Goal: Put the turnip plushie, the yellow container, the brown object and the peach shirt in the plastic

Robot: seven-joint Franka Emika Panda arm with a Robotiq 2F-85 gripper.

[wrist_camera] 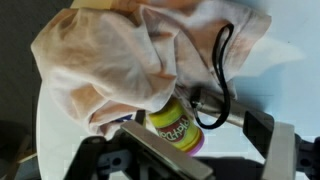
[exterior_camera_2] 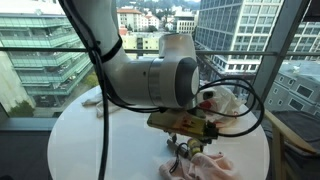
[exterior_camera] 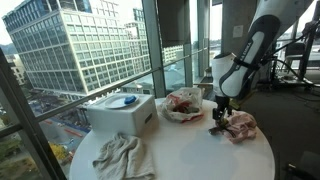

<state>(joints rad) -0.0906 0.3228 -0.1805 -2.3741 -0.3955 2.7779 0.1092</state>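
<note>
The yellow container (wrist_camera: 176,124), a small tub with a pink base, lies on its side on the white table, its top partly under the crumpled peach shirt (wrist_camera: 110,60). My gripper (wrist_camera: 205,142) is open and low over the table. Neither finger touches the container. In both exterior views the gripper (exterior_camera: 220,110) (exterior_camera_2: 185,142) hangs at the shirt (exterior_camera: 240,125) (exterior_camera_2: 208,166). The clear plastic bag (exterior_camera: 183,105) (exterior_camera_2: 228,98) lies mid-table with something red and white in it. I cannot make out the turnip plushie or the brown object.
A white box (exterior_camera: 122,112) with a blue item on top stands near the window. A grey-white cloth (exterior_camera: 120,155) lies near the round table's edge (exterior_camera: 262,160). A black cable loop (wrist_camera: 222,70) hangs by the gripper. Glass walls surround the table.
</note>
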